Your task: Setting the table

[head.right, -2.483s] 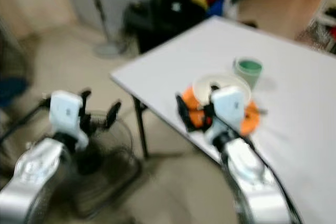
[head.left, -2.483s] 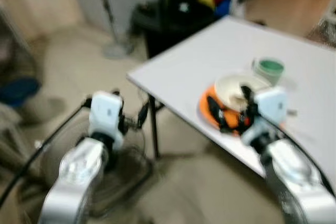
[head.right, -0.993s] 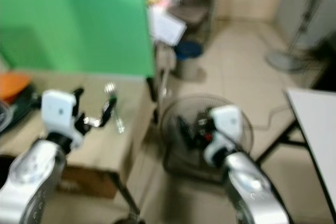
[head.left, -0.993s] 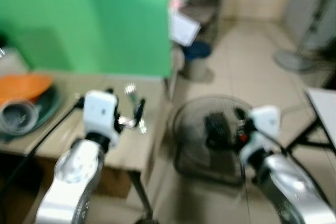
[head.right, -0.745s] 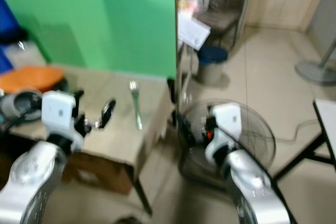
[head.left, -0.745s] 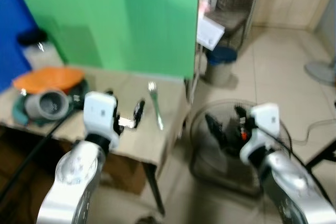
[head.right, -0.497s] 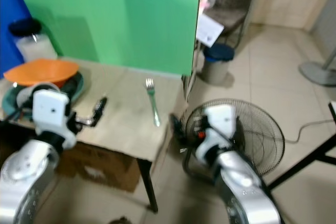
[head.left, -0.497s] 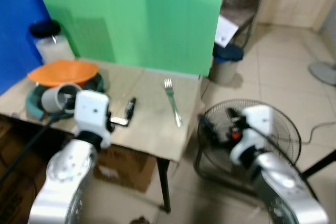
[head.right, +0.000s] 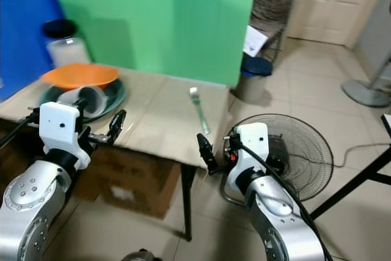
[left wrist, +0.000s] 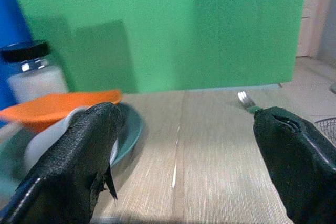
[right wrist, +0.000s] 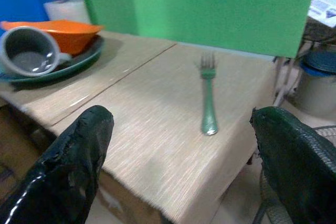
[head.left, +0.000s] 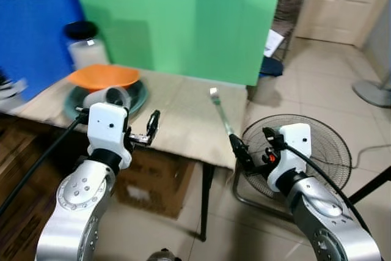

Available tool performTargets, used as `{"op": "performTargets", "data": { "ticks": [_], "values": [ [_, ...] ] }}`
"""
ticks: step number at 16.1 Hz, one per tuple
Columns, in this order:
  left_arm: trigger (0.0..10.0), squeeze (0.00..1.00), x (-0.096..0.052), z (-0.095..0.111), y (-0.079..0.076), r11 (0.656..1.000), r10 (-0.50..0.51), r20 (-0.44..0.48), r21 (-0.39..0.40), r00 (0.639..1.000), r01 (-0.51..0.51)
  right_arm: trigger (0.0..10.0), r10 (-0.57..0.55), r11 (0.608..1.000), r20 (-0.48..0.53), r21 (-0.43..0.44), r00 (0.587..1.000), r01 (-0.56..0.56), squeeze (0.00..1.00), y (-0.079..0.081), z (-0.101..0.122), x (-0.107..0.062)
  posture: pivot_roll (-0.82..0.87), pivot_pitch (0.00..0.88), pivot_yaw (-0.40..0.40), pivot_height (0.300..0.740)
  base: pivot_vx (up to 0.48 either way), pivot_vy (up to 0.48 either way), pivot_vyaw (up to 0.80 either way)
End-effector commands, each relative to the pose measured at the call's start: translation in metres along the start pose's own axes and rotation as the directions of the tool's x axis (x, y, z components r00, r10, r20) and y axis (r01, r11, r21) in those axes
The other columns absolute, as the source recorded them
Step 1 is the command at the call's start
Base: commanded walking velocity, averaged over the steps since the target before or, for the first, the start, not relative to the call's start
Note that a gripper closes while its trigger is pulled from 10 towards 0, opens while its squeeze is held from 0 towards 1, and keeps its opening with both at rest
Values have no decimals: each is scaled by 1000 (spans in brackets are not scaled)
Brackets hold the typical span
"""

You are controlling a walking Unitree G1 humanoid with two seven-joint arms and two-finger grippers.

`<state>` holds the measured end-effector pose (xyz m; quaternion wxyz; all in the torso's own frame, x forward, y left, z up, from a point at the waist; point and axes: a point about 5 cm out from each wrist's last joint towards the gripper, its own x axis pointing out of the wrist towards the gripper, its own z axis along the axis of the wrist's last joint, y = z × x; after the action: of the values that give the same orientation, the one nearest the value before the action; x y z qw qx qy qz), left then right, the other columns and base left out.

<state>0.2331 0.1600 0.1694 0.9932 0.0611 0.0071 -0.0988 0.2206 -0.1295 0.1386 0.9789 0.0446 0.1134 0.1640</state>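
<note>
A low table (head.right: pixel 156 128) with a pale wood-grain top carries a fork (right wrist: pixel 208 101) lying alone toward its right end, a teal plate (right wrist: pixel 79 61) at the left end holding an orange dish (head.right: pixel 78 76) and a tipped grey cup (right wrist: pixel 27 51), and a black-lidded jar (head.right: pixel 64 45) behind them.

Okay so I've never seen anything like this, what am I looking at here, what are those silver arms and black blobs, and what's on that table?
This is a humanoid robot facing a wooden table. Two pictures come from cameras on its head, looking down at its silver arms. The other two come from wrist cameras; the black blobs are each gripper's own fingers. The left gripper and right gripper are both open and hold nothing. On the table lie a fork, a green plate carrying a tipped grey cup and an orange bowl, with a jar behind. A floor fan stands alongside.
</note>
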Motion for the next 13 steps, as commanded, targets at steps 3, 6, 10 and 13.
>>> {"op": "performTargets", "data": {
  "ticks": [3, 6, 10, 13],
  "values": [
    [10000, 0, -1, 1, 1, 1000, -6, -3, -4, 1000, 6, 10000, 0, 1000, 2, -2, 1000, 0, 0, 0, 3, 3, 170, 0, 31, 740, 356, 0, 0],
    [10000, 0, 0, 0, -1, 1000, -20, -7, -5, 1000, 20, 10000, -19, 1000, 1, -12, 1000, 19, 0, -2, 4, 4, 167, 0, 30, 740, 358, 0, 0],
    [10000, 0, 0, 0, -1, 1000, -25, -6, -6, 1000, 25, 10000, -14, 1000, 2, -10, 1000, 14, 0, -2, 4, 5, 166, 0, 30, 740, 357, 0, 0],
    [10000, 0, -1, -1, 0, 1000, -23, -7, -6, 1000, 23, 10000, 21, 999, -1, -49, 1000, -21, 0, 2, 5, 7, 176, 0, 20, 740, 356, 0, 0]
  ]
}}
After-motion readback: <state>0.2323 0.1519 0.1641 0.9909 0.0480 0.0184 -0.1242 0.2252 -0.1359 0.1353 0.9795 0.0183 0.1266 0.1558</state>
